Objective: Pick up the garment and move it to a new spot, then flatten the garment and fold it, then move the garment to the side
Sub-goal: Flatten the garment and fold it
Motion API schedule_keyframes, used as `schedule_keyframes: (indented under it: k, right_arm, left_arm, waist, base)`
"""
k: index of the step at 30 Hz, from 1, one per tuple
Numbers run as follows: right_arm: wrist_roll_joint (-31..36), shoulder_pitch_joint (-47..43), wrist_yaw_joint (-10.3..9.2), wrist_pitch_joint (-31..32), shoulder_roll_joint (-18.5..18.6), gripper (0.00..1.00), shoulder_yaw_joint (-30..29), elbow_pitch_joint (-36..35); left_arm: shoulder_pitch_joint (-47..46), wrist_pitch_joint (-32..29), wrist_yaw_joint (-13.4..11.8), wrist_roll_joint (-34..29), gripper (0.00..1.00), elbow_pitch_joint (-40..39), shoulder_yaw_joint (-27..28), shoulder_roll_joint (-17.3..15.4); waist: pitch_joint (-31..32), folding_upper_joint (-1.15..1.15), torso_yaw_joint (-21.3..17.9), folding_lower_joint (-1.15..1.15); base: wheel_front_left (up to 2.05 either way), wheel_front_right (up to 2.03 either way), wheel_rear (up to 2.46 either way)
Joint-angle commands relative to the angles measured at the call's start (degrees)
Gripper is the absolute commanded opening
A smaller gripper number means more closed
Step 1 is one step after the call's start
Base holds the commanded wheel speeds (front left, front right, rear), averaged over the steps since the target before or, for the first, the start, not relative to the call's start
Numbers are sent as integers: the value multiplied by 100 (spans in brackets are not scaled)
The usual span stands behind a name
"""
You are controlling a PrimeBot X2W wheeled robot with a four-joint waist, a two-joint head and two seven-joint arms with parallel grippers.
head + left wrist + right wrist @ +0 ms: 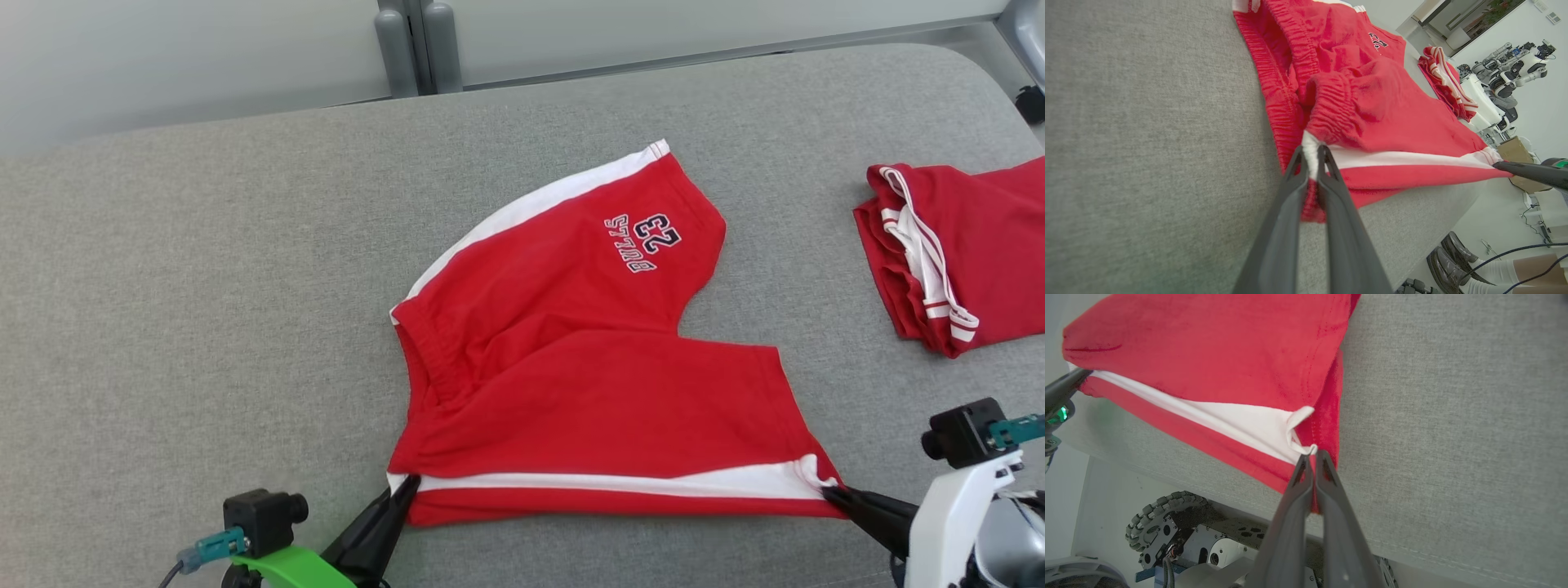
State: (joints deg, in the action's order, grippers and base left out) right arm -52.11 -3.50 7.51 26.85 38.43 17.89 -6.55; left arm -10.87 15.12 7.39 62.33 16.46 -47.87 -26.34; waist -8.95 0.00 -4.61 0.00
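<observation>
Pinching both near corners: your left gripper is clamping the waistband end, your right gripper the leg-hem end, of the red cotton basketball shorts lying at the front edge of the grey fabric-covered table. You're likely flattening; next is calling for an even pull, then folding.

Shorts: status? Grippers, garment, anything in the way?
Left gripper shut on shorts at waistband corner; right gripper shut on hem corner. Near edge stretched between them, rest rumpled on grey table. Other red garment far right, apart.
</observation>
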Motion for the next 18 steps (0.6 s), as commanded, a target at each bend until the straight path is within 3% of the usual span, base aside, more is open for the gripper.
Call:
schedule_keyframes:
  k: [1,10,18]
  right_arm:
    - [89,-145,-7,164,-22,0,-161,10]
    - [374,-777,-9,1148,-582,0,-982,-247]
    - [845,-256,-9,805,-627,0,-1291,-851]
  left_arm:
    - [121,-1,12,60,0,42,-8,-104]
    - [311,-1,-1,141,0,-78,-205,-270]
    - [77,0,0,-69,0,-959,182,-90]
  waist:
    - [14,0,15,0]
    - [1,0,97,0]
    - [2,0,165,0]
  base:
    - [0,0,0]
    - [0,0,0]
    - [0,0,0]
